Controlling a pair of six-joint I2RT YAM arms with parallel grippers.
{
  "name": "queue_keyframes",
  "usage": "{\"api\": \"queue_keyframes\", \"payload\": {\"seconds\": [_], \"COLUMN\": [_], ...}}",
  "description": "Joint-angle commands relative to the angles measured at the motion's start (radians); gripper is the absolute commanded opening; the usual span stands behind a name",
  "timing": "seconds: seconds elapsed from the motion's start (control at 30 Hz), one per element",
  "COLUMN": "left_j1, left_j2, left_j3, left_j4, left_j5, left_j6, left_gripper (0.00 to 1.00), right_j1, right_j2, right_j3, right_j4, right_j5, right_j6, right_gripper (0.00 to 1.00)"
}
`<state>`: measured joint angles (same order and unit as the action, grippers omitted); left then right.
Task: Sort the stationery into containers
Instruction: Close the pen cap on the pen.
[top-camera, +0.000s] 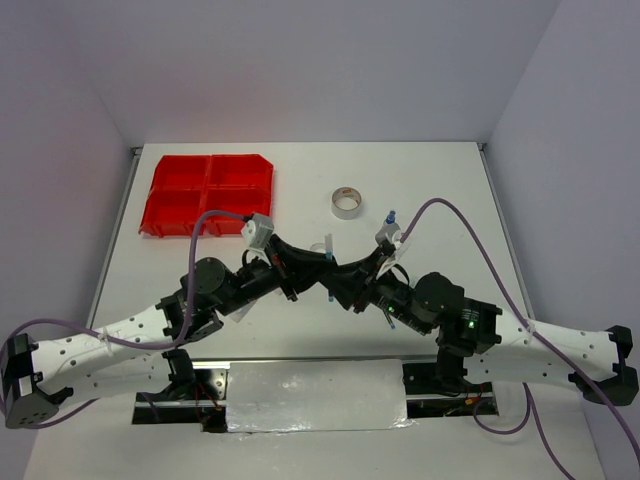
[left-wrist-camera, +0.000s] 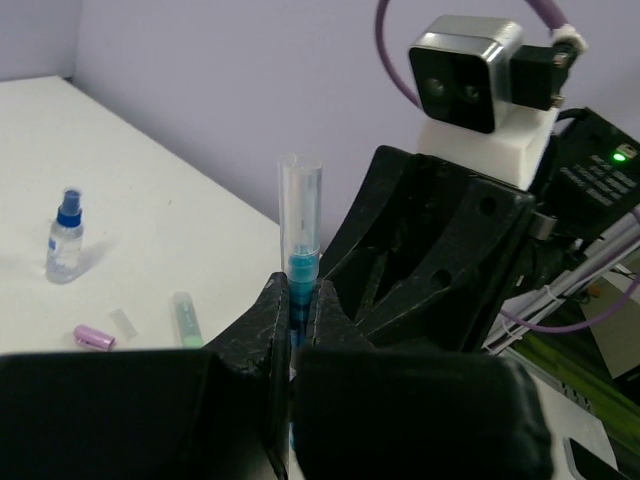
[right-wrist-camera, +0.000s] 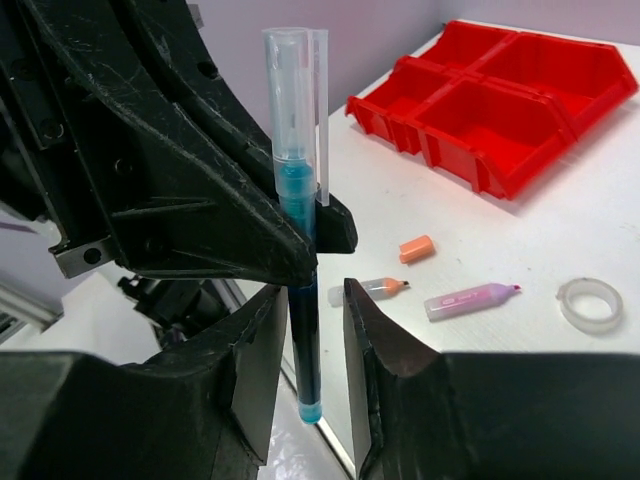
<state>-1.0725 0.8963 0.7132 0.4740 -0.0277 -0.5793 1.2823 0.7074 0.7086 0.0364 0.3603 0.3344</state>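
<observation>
A blue pen with a clear cap (right-wrist-camera: 296, 190) stands upright between both grippers above the table's middle (top-camera: 328, 250). My left gripper (left-wrist-camera: 301, 292) is shut on the pen's blue barrel (left-wrist-camera: 301, 268). My right gripper (right-wrist-camera: 315, 300) faces it with its jaws apart, one on each side of the pen's lower barrel, the pen close to the left finger (right-wrist-camera: 262, 330). The red four-compartment tray (top-camera: 207, 195) sits at the far left and also shows in the right wrist view (right-wrist-camera: 500, 90); the compartments in view look empty.
A tape ring (top-camera: 347, 202) lies at the far middle. A blue-capped bottle (left-wrist-camera: 65, 238), a green marker (left-wrist-camera: 186, 318) and a purple piece (left-wrist-camera: 94, 338) lie on the table. An orange piece (right-wrist-camera: 415, 248), an orange-tipped marker (right-wrist-camera: 375, 288), a pink marker (right-wrist-camera: 470, 300) and a clear tape ring (right-wrist-camera: 590, 304) lie near the tray.
</observation>
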Motion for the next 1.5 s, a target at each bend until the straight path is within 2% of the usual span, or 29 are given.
{"api": "queue_keyframes", "payload": {"seconds": [0.0, 0.1, 0.23, 0.3, 0.33, 0.4, 0.43, 0.5, 0.53, 0.6, 0.63, 0.73, 0.9, 1.07, 1.27, 1.47], "left_j1": [-0.004, -0.004, -0.006, -0.009, -0.009, -0.010, -0.010, -0.010, -0.012, -0.012, -0.012, -0.012, -0.014, -0.014, -0.014, -0.012], "left_j2": [-0.023, -0.016, -0.019, -0.022, -0.025, -0.027, -0.027, -0.028, -0.028, -0.031, -0.033, -0.042, -0.051, -0.051, -0.023, 0.010], "left_j3": [0.002, 0.003, -0.015, -0.018, -0.015, -0.001, 0.002, 0.008, 0.009, 0.011, 0.014, 0.031, 0.101, 0.178, 0.227, 0.264], "left_j4": [0.112, 0.123, 0.146, 0.137, 0.127, 0.091, 0.080, 0.057, 0.052, 0.025, 0.018, -0.024, -0.113, -0.161, -0.224, -0.284], "left_j5": [0.074, 0.101, 0.123, 0.117, 0.101, 0.094, 0.094, 0.086, 0.084, 0.060, 0.057, 0.034, -0.093, -0.136, -0.201, -0.268], "left_j6": [0.053, 0.065, 0.058, 0.061, 0.067, 0.082, 0.087, 0.095, 0.104, 0.105, 0.111, 0.122, 0.142, 0.154, 0.148, 0.128], "left_gripper": [0.00, 0.00, 0.03, 0.15, 0.26, 0.39, 0.53, 0.67, 0.78, 0.89, 0.99, 0.99, 0.99, 0.99, 0.92, 0.79], "right_j1": [0.002, 0.000, 0.000, 0.000, 0.000, 0.002, 0.000, 0.002, 0.000, 0.002, 0.000, 0.000, 0.000, 0.000, 0.002, 0.000], "right_j2": [-0.002, 0.015, 0.012, 0.012, 0.012, 0.012, 0.015, 0.012, 0.010, 0.009, 0.007, 0.015, 0.049, 0.072, 0.087, 0.092], "right_j3": [0.005, 0.014, 0.002, 0.003, 0.003, 0.008, 0.009, 0.012, 0.014, 0.017, 0.017, 0.025, 0.045, 0.063, 0.075, 0.084], "right_j4": [0.072, 0.079, 0.111, 0.117, 0.117, 0.112, 0.108, 0.105, 0.103, 0.097, 0.091, 0.063, 0.040, 0.020, 0.019, 0.013], "right_j5": [-0.064, -0.070, -0.069, -0.072, -0.075, -0.075, -0.073, -0.072, -0.072, -0.067, -0.063, -0.041, -0.064, -0.040, -0.040, -0.043], "right_j6": [-0.032, -0.034, -0.035, -0.035, -0.035, -0.037, -0.037, -0.035, -0.037, -0.037, -0.038, -0.040, -0.044, -0.043, -0.043, -0.047], "right_gripper": [0.36, 0.30, 0.09, 0.04, 0.00, 0.00, 0.00, 0.00, 0.00, 0.00, 0.00, 0.00, 0.00, 0.00, 0.00, 0.00]}}
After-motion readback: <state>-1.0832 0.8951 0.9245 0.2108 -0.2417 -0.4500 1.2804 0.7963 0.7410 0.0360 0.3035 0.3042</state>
